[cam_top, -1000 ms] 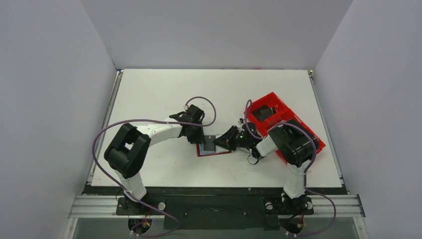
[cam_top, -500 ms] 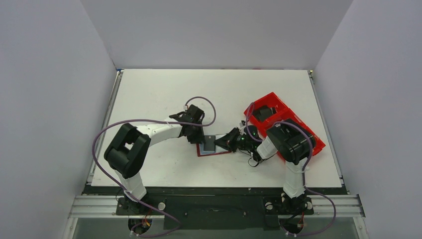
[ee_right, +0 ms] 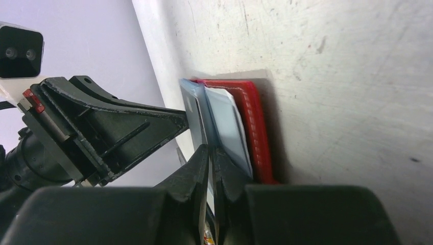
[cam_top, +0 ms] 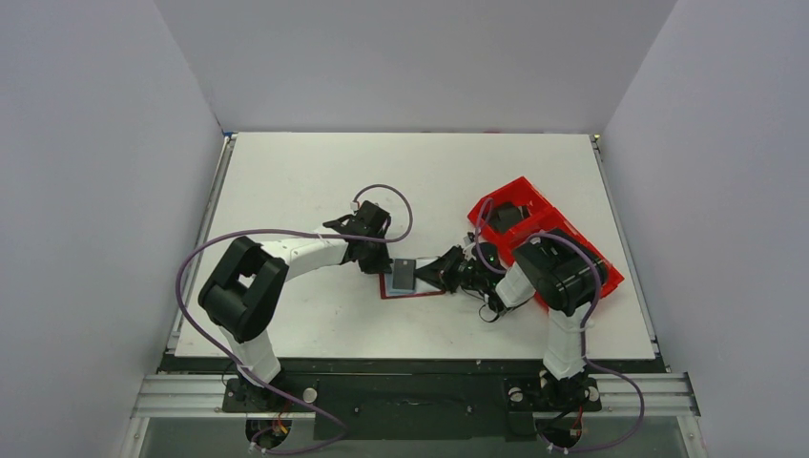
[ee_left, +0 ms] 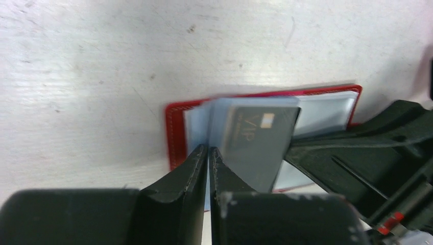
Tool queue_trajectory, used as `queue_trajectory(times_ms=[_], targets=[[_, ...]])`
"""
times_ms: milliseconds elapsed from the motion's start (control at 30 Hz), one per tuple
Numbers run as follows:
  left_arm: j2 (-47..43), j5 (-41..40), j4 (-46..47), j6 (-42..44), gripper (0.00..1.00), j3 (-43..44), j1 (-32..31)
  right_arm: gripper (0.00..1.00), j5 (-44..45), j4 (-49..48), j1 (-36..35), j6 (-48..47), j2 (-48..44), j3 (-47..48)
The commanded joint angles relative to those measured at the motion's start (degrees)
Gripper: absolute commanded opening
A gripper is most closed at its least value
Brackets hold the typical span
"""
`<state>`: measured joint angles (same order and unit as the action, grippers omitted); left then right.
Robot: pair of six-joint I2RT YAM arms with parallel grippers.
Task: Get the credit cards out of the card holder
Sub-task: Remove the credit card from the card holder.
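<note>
Pinching the card holder [ee_left: 173,133] sleeve, left fingers [ee_left: 188,174] nearly touch (right fingers [ee_right: 190,179] clamp the card [ee_left: 255,139]).

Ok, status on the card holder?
Left gripper shut on pale-blue sheet; right gripper shut on dark grey VIP card. Dark-red folding card holder open flat. Bright red plastic tray sits aside.

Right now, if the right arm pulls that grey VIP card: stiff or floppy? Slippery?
Likely stiff: the grey card looks flat and straight-edged where it juts from the card holder. Probably slick, so the right gripper's edge pinch may slip. The holder looks light and could drag; the left gripper pinches its pale sleeve.
</note>
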<state>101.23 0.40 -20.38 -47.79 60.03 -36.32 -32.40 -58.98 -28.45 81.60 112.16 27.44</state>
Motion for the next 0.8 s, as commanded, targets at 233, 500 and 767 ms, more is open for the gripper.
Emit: queue_trajectory(times_ms=[233, 500, 767], targets=[[3.52, -3.37, -4.69, 1.88, 0.0, -2.31, 0.27, 0.0, 2.35, 5.06, 0.72, -6.66, -5.04, 0.12], [3.61, -3.48, -4.78, 1.82, 0.0, -2.6, 0.28, 0.0, 5.01, 13.41, 1.19, -11.55, -9.13, -0.04], [3.26, -3.4, -4.5, 2.07, 0.0, -2.84, 0.39, 0.13, 3.1, 13.56, 1.91, -12.9, -9.95, 0.5]])
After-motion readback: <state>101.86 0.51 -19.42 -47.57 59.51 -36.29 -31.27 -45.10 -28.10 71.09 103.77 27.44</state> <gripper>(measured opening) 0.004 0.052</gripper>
